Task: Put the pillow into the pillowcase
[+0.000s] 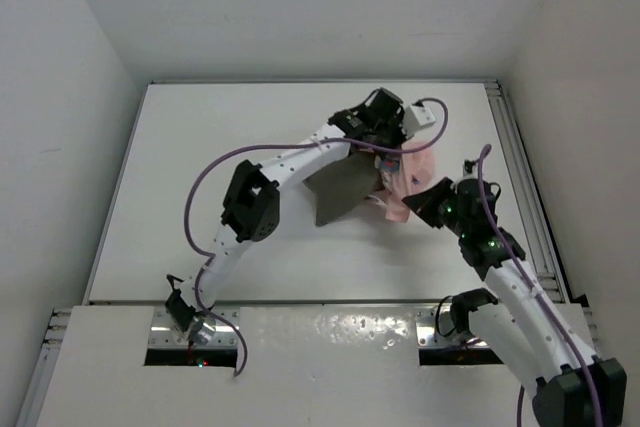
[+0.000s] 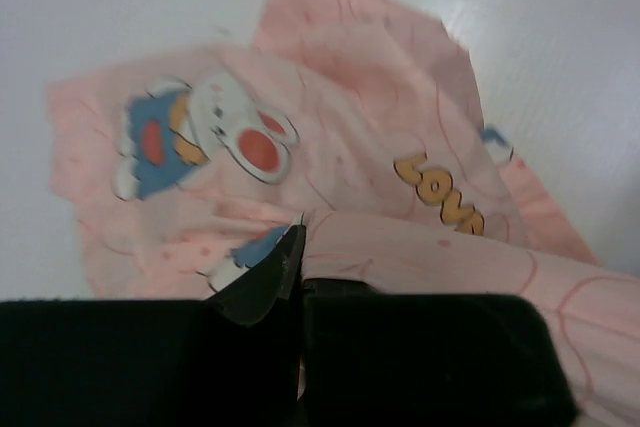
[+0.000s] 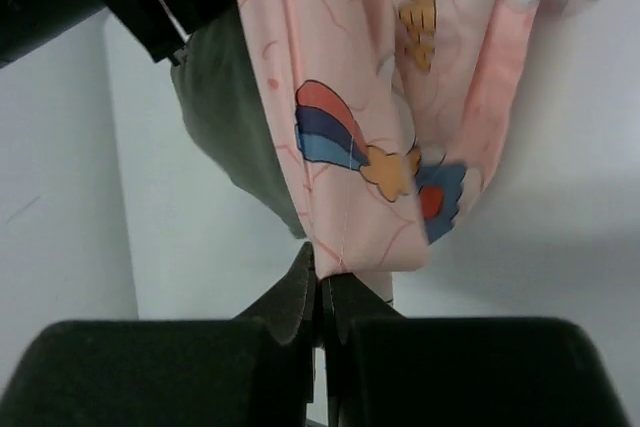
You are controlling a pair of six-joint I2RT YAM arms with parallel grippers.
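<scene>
The pink pillowcase (image 1: 412,175) hangs bunched between both grippers above the table at the far right of centre. The olive-brown pillow (image 1: 343,190) sticks out of its left side, partly inside the cloth. My left gripper (image 1: 386,150) is shut on the pillowcase's upper edge. In the left wrist view the pillowcase (image 2: 330,137) drapes over one finger of the left gripper (image 2: 300,247). My right gripper (image 1: 412,207) is shut on the pillowcase's lower hem. In the right wrist view the right gripper (image 3: 322,272) pinches the pillowcase (image 3: 350,147), and the pillow (image 3: 225,117) shows dark to the left.
The white table (image 1: 200,177) has a raised rail along its right edge (image 1: 520,177). The left arm's purple cable (image 1: 215,172) loops over the table's left half. White walls stand close on both sides and at the back.
</scene>
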